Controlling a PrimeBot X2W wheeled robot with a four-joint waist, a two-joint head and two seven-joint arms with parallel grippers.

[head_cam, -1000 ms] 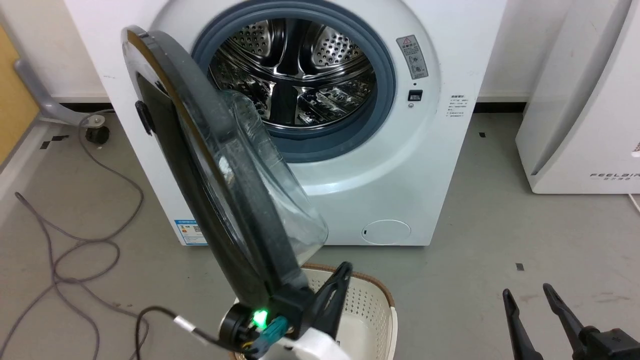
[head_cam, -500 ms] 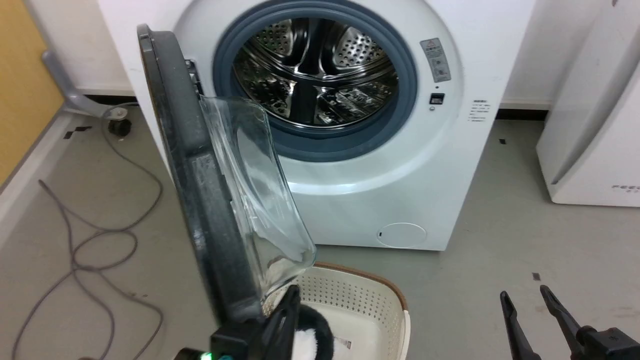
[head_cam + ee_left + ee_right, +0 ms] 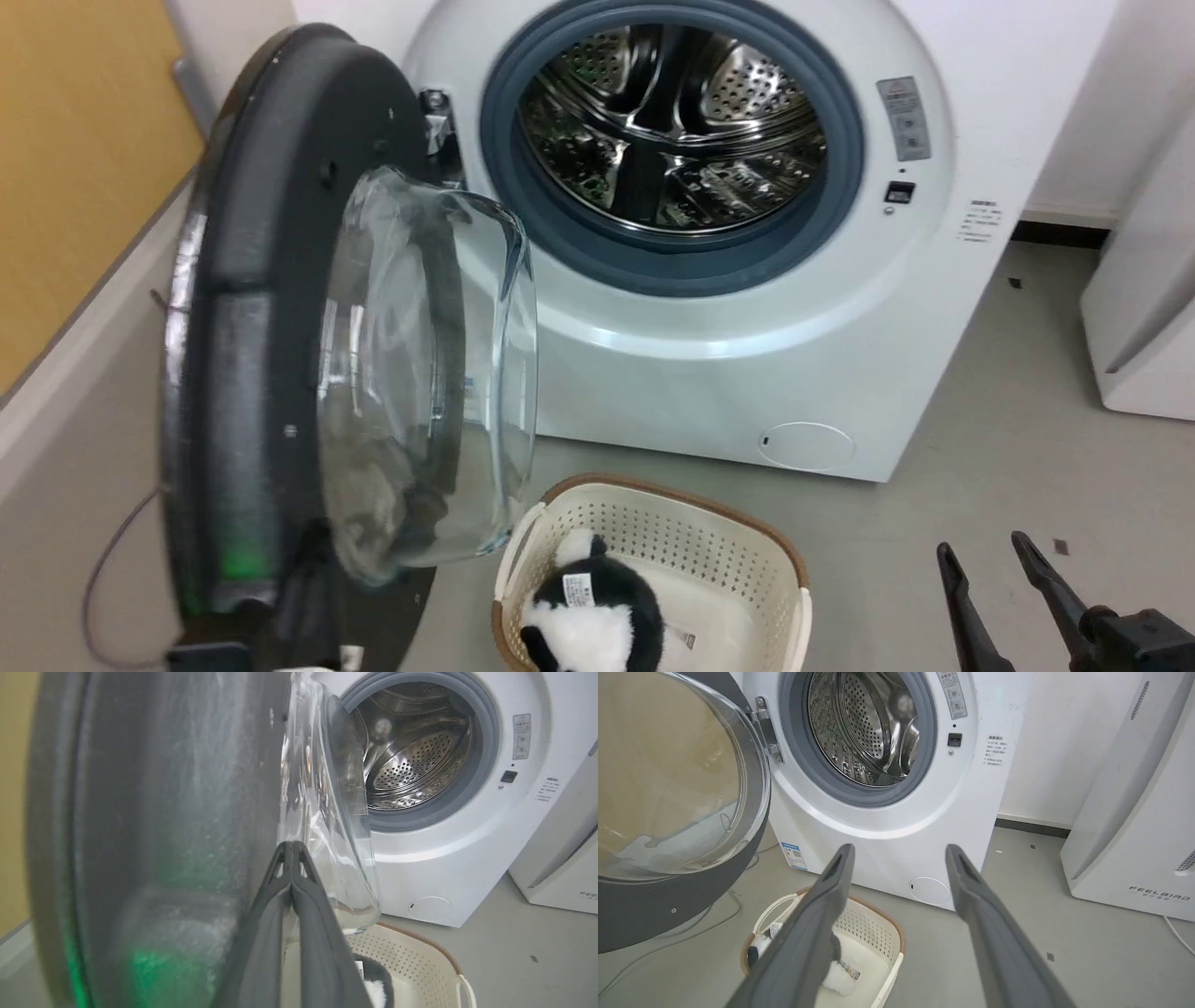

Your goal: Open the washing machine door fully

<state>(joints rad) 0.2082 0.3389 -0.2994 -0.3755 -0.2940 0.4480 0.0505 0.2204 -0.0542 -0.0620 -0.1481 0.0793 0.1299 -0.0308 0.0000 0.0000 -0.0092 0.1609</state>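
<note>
We see the washing machine door swung out on its hinge to the left of the washing machine. Its inner side faces us, with the clear glass bowl bulging out of the dark ring. The round opening is wholly uncovered, so the steel drum and the grey rubber ring around it are in plain sight.

In the left wrist view the left hand has its two fingers pressed together, with nothing between them. Their tips lie right at the spot where the door's dark ring meets the glass. We cannot tell whether they touch it. A green glow falls on the lower part of the door.

The right hand hangs low on the right, well apart from the door and the machine. Its fingers are spread wide and hold nothing.

On the floor in front of the machine, just to the right of the door's lower part, stands a pale basket with a brown rim. A black and white plush toy lies in it. A white appliance stands to the right of the machine, near it but apart.
</note>
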